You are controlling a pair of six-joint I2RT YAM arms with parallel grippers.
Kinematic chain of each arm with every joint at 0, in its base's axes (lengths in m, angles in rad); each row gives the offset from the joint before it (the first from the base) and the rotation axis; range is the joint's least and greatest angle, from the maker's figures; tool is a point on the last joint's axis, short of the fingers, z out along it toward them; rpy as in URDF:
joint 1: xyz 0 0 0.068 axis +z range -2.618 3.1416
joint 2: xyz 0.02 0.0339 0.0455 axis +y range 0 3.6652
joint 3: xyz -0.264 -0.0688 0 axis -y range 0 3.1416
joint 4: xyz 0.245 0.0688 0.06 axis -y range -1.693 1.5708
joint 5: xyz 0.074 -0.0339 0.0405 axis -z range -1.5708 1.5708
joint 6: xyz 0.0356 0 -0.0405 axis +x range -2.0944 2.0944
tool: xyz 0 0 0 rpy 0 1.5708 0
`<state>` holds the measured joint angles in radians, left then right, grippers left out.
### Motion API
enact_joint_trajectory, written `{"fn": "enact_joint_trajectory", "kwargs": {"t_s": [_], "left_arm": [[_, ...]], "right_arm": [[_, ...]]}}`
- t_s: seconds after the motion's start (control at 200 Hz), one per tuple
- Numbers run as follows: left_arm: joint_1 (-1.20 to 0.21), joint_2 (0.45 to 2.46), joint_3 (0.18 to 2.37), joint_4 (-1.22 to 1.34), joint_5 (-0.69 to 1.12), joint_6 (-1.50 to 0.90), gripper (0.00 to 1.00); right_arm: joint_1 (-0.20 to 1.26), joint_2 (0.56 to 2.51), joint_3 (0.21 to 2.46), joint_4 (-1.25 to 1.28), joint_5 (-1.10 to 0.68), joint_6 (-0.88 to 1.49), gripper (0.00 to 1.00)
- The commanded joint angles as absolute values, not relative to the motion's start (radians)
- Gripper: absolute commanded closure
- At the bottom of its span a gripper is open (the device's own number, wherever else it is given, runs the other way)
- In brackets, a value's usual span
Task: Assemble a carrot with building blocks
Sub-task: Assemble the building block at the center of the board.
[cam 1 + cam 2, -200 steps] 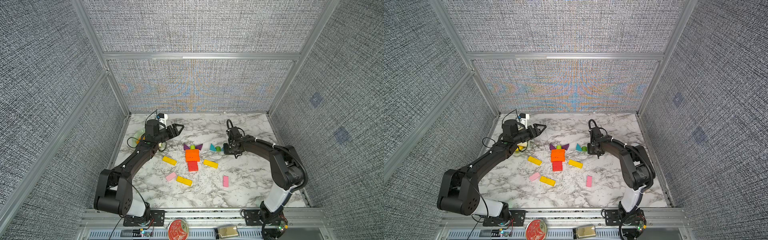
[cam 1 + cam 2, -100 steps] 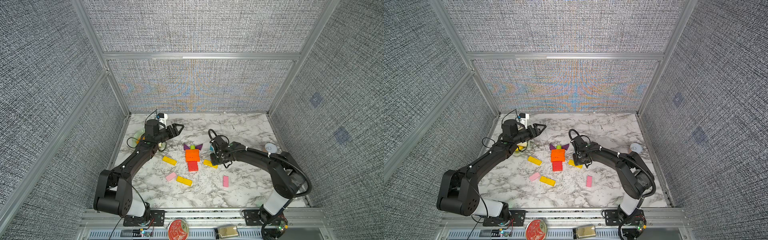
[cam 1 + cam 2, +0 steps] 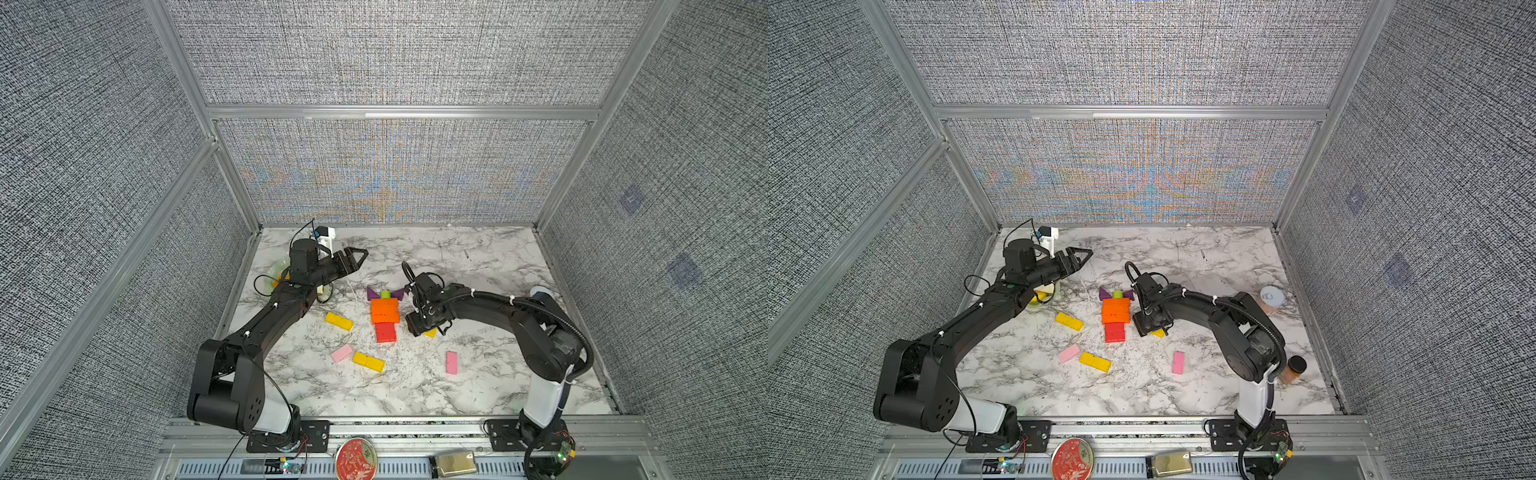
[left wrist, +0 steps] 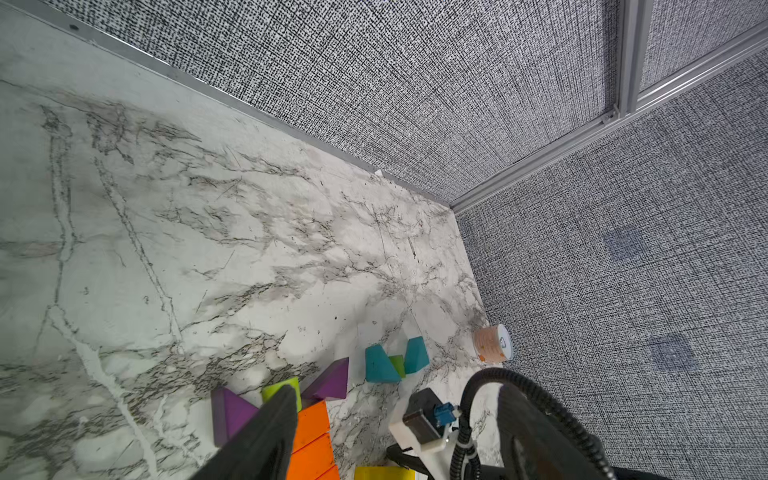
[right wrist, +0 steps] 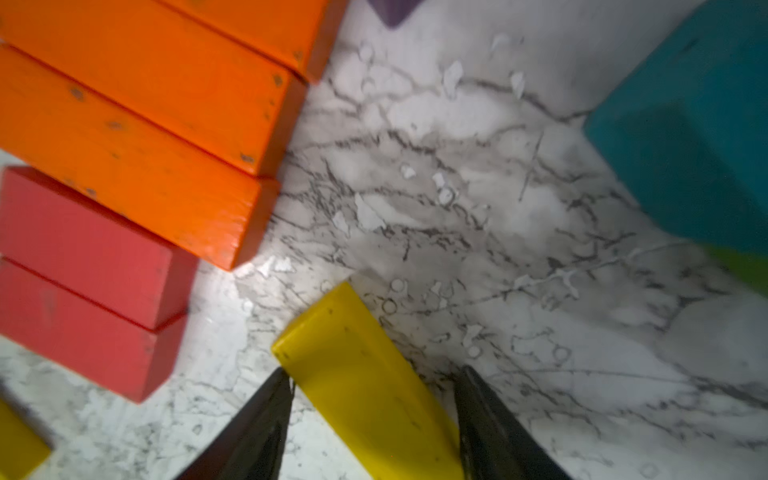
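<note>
The carrot figure lies mid-table: orange bars (image 3: 385,311), red blocks (image 3: 385,332), a green stub (image 3: 385,294) between two purple triangles (image 3: 374,293). My right gripper (image 3: 422,330) is low beside its right edge, open. In the right wrist view, the right gripper (image 5: 376,372) straddles a yellow bar (image 5: 365,382) lying flat, with a gap on one side. My left gripper (image 3: 362,252) hovers open and empty at the back left. Loose yellow bars (image 3: 338,321) (image 3: 368,362) and pink bars (image 3: 341,352) (image 3: 451,362) lie in front. Teal triangles (image 4: 380,365) show in the left wrist view.
A pale green plate (image 3: 279,270) sits under the left arm by the left wall. A white-lidded jar (image 3: 1271,298) lies near the right wall, and an amber jar with a black lid (image 3: 1293,368) stands behind the right arm's base. Grey walls enclose three sides.
My right arm has swung from the teal blocks leftward and forward to the yellow bar beside the carrot, and its jaws have opened. The left arm has not moved.
</note>
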<state>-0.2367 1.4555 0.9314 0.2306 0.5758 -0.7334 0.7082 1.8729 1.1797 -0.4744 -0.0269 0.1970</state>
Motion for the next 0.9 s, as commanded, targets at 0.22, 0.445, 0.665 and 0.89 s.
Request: {"fn": "enact_joint_trajectory", "kwargs": {"t_s": [0.22,0.445,0.665,0.89], "left_arm": [[-0.236,1.46,0.941,0.236,0.575,-0.721,0.23],[-0.236,1.464,0.941,0.237,0.574,-0.721,0.23],[-0.236,1.466,0.939,0.243,0.582,-0.731,0.23],[-0.236,1.46,0.94,0.24,0.579,-0.726,0.23]], "right_arm": [[0.71,1.828,1.102,-0.524,0.041,0.212,0.69],[0.693,1.745,1.039,-0.533,0.105,0.221,0.81],[0.666,1.788,1.083,-0.576,0.089,0.17,0.82],[0.66,1.872,1.174,-0.583,0.145,0.115,0.81]]}}
